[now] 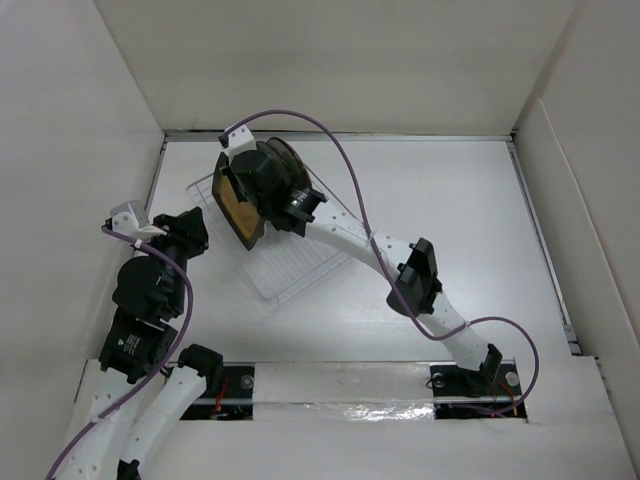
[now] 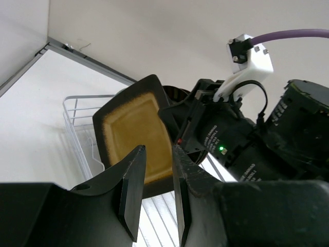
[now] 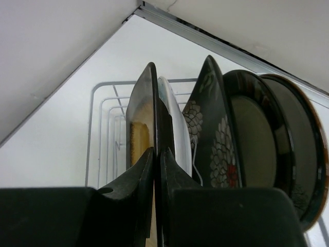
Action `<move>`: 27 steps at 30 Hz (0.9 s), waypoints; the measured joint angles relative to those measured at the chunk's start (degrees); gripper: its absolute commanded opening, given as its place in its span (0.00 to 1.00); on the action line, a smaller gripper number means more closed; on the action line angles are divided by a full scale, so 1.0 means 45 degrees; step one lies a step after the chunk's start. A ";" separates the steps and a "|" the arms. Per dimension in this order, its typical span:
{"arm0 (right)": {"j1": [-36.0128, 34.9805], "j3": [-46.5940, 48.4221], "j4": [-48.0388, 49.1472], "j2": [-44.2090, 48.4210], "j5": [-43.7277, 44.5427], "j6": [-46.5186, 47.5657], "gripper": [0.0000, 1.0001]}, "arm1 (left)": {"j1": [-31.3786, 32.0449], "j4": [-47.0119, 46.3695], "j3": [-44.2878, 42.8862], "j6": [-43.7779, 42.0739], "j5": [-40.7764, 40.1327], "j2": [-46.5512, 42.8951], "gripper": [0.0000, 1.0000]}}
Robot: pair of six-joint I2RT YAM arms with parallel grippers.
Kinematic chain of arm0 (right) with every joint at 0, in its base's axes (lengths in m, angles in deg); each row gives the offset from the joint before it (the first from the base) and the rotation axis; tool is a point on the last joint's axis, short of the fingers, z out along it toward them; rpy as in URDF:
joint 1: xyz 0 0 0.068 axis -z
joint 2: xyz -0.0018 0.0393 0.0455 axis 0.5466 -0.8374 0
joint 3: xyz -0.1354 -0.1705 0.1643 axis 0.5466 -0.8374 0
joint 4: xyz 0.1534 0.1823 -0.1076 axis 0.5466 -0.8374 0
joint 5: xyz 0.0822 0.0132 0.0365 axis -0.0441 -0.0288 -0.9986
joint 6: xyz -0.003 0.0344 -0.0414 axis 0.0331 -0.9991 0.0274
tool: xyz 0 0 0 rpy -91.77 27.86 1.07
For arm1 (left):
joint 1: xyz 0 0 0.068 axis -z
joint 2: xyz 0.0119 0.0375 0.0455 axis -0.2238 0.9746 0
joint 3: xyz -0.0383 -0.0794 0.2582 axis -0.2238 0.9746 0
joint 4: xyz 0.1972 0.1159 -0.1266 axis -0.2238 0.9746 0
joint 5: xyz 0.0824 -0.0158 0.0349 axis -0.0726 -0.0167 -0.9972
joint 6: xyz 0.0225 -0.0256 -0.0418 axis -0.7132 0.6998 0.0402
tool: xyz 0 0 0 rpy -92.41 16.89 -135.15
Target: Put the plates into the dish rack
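Observation:
My right gripper (image 3: 154, 160) is shut on the rim of the black square amber-centred plate (image 3: 138, 121) and holds it upright on edge at the back end of the dish rack (image 3: 102, 116). Behind it, plates stand in the rack's slots: a cream plate (image 3: 177, 135), the black square floral plate (image 3: 212, 135) and two dark-rimmed round plates (image 3: 259, 140). In the top view the amber plate (image 1: 238, 206) hangs over the clear rack (image 1: 292, 268) under the right gripper (image 1: 254, 200). My left gripper (image 2: 157, 191) is open and empty, just left of the rack (image 1: 196, 228), facing the amber plate (image 2: 134, 135).
The rack lies at an angle in the back left of the white table, close to the left wall (image 1: 80, 150) and back wall (image 1: 340, 60). The right arm (image 1: 400, 270) reaches diagonally across the table. A purple cable (image 1: 350, 170) loops above it.

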 measured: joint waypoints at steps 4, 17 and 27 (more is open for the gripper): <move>-0.0073 0.0092 0.0486 -0.0374 0.0160 -0.0058 0.00 | 0.0000 -0.0005 0.0029 0.0000 0.0019 0.0092 0.24; -0.0257 0.0097 0.0889 -0.0481 0.0457 0.0238 0.00 | 0.0000 -0.0005 0.0160 0.0000 0.0121 0.0287 0.24; -0.0282 -0.0423 0.1807 -0.0481 0.0131 0.0413 0.07 | 0.0000 0.0000 0.0160 0.0000 0.0146 0.0316 0.24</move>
